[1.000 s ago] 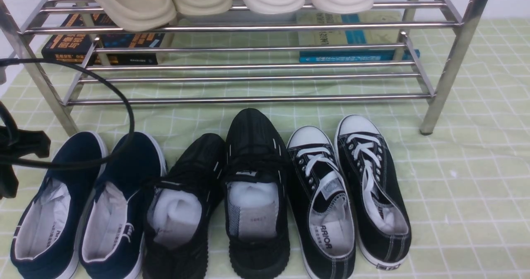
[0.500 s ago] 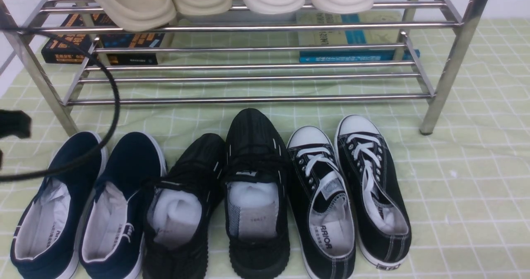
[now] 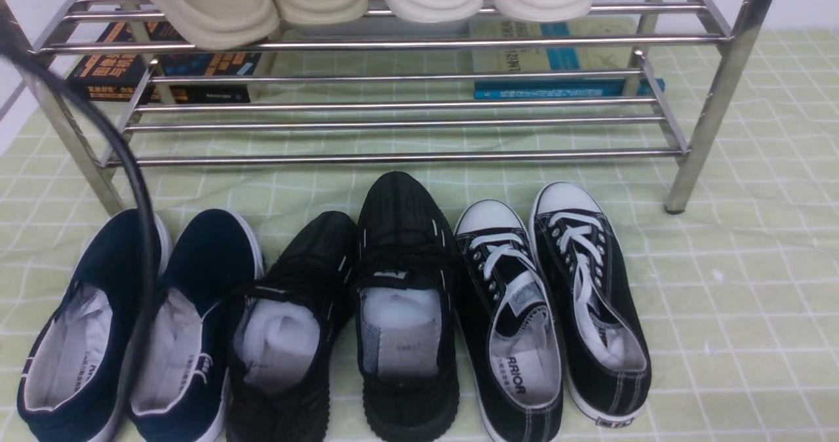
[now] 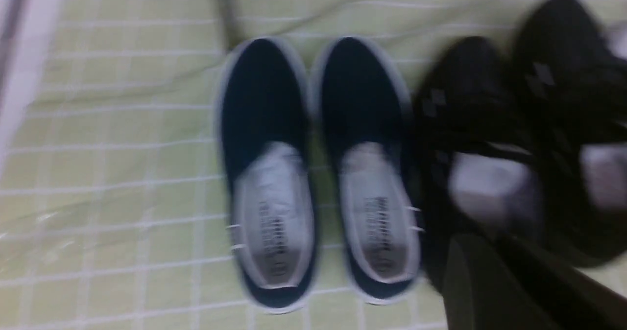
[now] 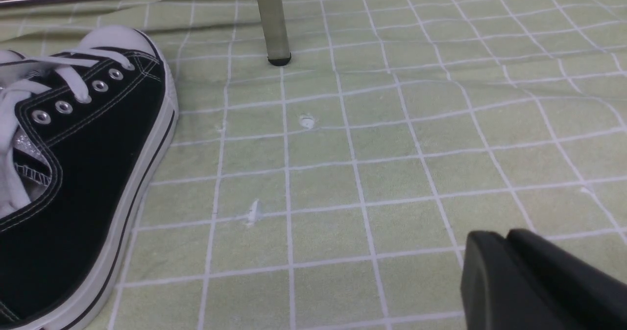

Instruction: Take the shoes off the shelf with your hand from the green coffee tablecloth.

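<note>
On the insole of the black canvas sneaker, in the lower right of the front view, "RRIOR" can be read.

The front camera looks forward and down upon the shelf from near; the left wrist camera looks down at the navy slip-ons, which the front view shares; the right wrist camera looks slantingly over the tablecloth.

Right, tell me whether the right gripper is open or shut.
Shut: in the right wrist view, the gripper's two fingertips sit together, nothing between them.
</note>
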You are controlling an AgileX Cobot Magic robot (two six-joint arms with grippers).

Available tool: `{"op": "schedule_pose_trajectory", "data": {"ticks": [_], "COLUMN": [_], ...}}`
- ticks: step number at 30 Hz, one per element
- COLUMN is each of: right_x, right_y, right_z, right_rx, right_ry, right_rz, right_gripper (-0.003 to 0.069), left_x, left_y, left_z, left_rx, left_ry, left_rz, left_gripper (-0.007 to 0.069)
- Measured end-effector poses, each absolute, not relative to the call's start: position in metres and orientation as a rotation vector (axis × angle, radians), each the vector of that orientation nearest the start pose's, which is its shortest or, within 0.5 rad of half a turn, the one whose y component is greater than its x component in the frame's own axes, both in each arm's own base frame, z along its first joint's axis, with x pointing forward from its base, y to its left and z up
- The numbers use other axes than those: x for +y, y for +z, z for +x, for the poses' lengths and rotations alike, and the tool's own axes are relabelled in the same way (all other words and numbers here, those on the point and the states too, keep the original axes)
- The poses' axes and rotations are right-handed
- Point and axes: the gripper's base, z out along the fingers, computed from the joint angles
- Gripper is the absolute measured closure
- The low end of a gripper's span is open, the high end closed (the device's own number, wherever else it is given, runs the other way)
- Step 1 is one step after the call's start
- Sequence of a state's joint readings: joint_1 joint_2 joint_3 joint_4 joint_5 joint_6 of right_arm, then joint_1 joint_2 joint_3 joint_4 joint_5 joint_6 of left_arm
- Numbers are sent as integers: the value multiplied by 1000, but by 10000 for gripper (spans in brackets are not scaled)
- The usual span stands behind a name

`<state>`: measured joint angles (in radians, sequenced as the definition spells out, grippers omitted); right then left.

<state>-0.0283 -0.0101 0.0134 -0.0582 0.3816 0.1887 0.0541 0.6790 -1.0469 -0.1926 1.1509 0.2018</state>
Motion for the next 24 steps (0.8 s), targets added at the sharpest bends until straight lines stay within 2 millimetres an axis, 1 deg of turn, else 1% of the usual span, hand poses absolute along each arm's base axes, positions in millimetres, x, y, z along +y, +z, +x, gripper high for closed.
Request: {"op": "schedule_pose_trajectory", "data": {"ticks": [1,2,3,4,5,6,9,10,12,13,14,17,20,24], "right_x": [-3,-3,-3,-3,-3,-3,-3,-3,-3,-3,-3,-3,-3,-3], "right_y": [175,175,175,175,175,175,175,175,175,175,175,175,175,175], "right_z": [52,52,52,52,52,52,52,52,52,52,52,52,52,52], "right_rx": [1861,1861,1861,1861,1861,1861,1861,1861,1861,1861,1861,1861,1861,1861], "right_ry": [53,53,53,53,53,53,53,53,53,53,53,53,53,53], "right_rz": [167,167,167,167,167,167,167,167,167,167,167,167,167,167], "right_gripper": [598,598,596,592,592,589,583,583,581,579,578,578,575,569], "left_x": [-17,-19,-25,-30,-30,-37,-41,-42,-38,-34,-32,-19,-7,3], "left_y": [397,396,385,379,378,367,358,358,355,354,354,352,351,351], "left_z": [80,79,71,64,64,59,60,60,66,72,73,82,86,87], "left_rx": [2221,2216,2201,2167,2165,2108,1925,1909,1801,1717,1696,1555,1453,1358], "left_ry": [-160,-182,-247,-304,-301,-394,-511,-529,-554,-569,-561,-514,-451,-389], "left_rz": [230,238,287,315,318,313,202,190,90,-7,-25,-189,-297,-384], "left_gripper": [594,601,620,624,624,624,624,624,624,624,624,624,624,621]}}
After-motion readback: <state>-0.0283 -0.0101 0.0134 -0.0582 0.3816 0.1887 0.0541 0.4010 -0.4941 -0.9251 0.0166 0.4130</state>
